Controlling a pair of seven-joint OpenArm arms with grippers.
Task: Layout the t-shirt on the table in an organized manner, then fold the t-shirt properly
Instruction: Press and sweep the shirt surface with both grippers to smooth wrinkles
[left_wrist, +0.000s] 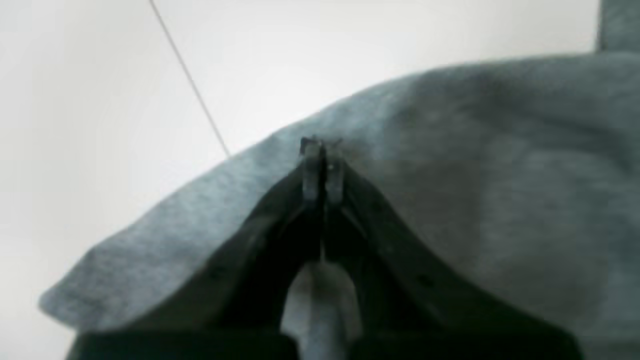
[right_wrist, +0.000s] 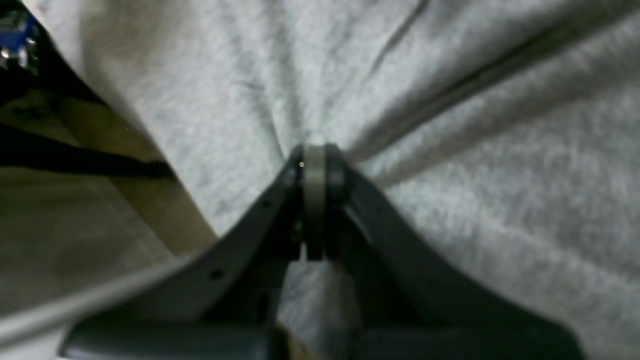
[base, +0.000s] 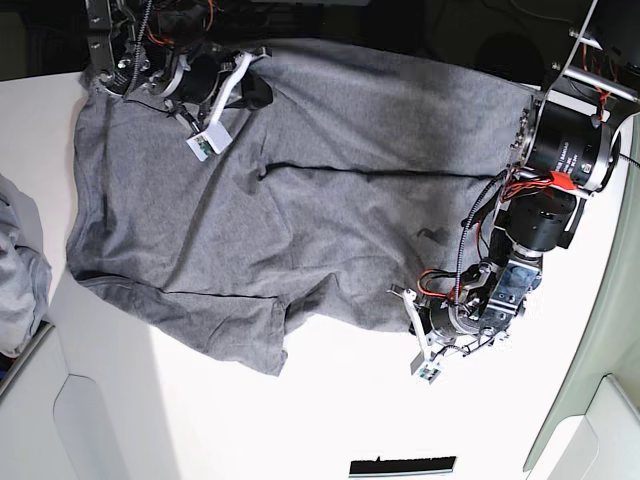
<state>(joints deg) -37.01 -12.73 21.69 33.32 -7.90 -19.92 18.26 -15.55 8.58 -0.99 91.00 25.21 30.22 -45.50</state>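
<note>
- The t-shirt (base: 290, 200) lies spread over the far half of the table (base: 330, 410), its near hem and one sleeve rumpled toward the middle.
- Bare table lies open on the near side of the t-shirt; a paler cloth bundle (base: 18, 270) sits just beside it at the table's edge.
- The left gripper (left_wrist: 321, 150) has its fingers pressed together, pinching the t-shirt's edge; only this wrist view shows the table's thin seam (left_wrist: 190, 80) beyond that edge.
- The right gripper (right_wrist: 314, 155) pinches bunched fabric, creases radiating from it; its view alone shows the floor past the table.

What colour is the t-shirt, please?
Plain heather grey t-shirt, no print; clearest in the base view.
</note>
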